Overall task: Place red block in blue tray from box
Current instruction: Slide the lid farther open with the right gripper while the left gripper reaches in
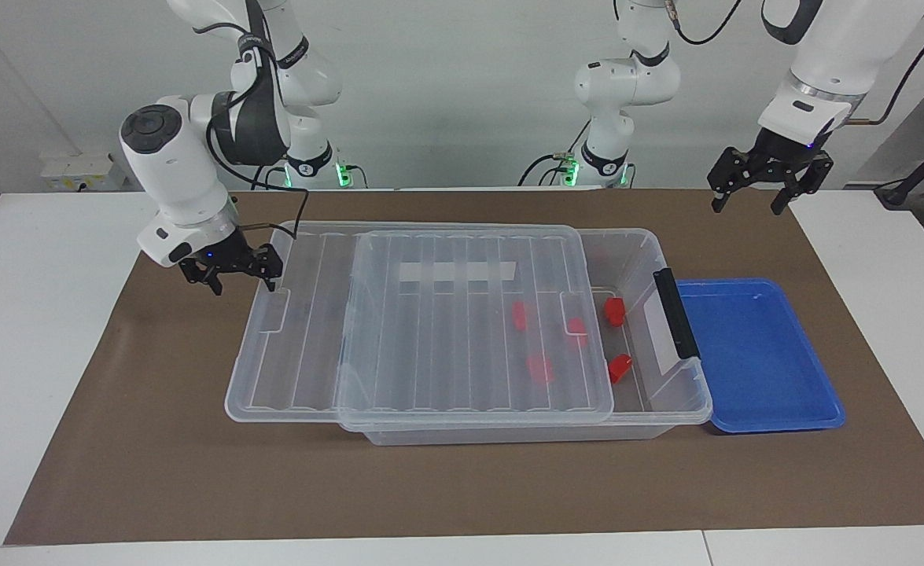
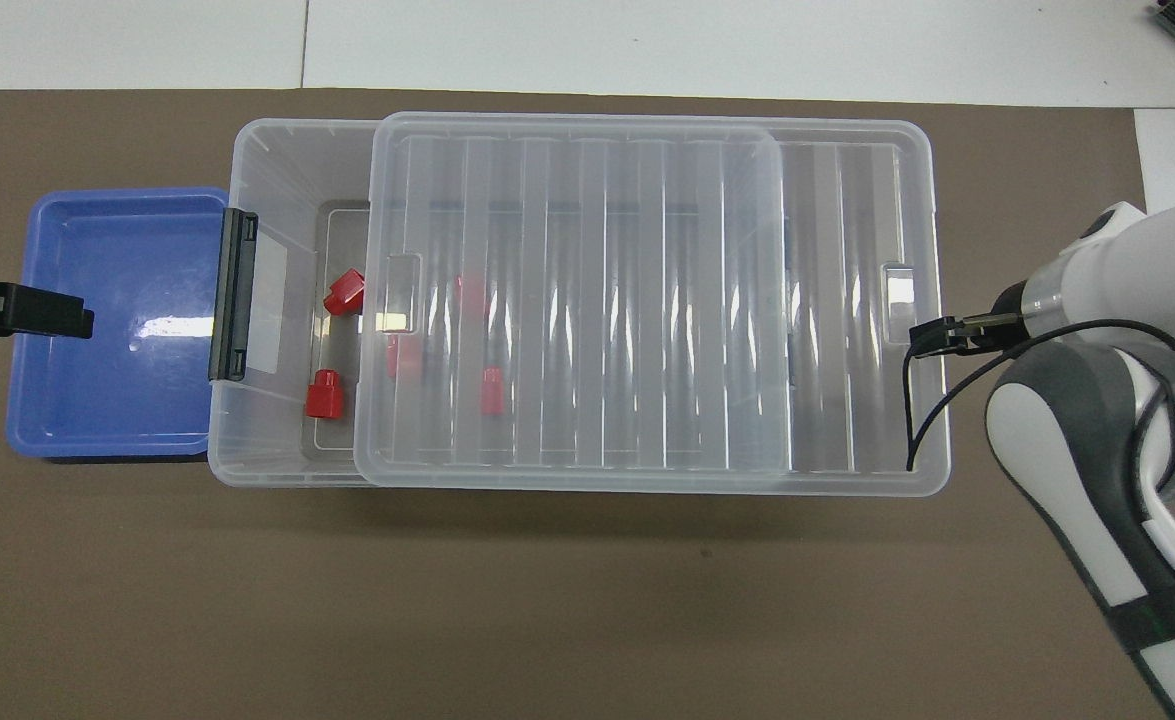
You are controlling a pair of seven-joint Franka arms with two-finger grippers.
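Clear plastic makes up the large storage box [image 1: 666, 393], which lies lengthwise on a brown mat [image 1: 155, 472] across the white table [image 1: 29, 354]. Its ribbed see-through lid [image 1: 430, 330] is slid toward the right arm's end of the table, overhanging that end of the box and leaving a strip of the box uncovered at the end with the black handle [image 1: 675, 313].

Five small bright red plastic blocks lie on the box floor. Two sit in the uncovered strip: one red block [image 1: 613, 310] nearer to the robots and a second red block [image 1: 620, 366] farther from them. The other three show as paler red shapes through the lid, one of them [image 1: 576, 326] just under the lid's edge, the others [image 1: 519, 314] [image 1: 540, 368] deeper under it.

The shallow glossy blue plastic tray [image 1: 752, 354] with rounded corners sits on the mat just beside the handle end of the box, toward the left arm's end of the table, with no block in it.

The left gripper [image 1: 751, 202] hangs in the air with its fingers spread wide and holds nothing; in the overhead view its tip [image 2: 17, 308] lies over the blue tray. The right gripper [image 1: 243, 281] is low, just beside the overhanging end of the lid, its fingers apart and holding nothing; whether it touches the lid cannot be told.
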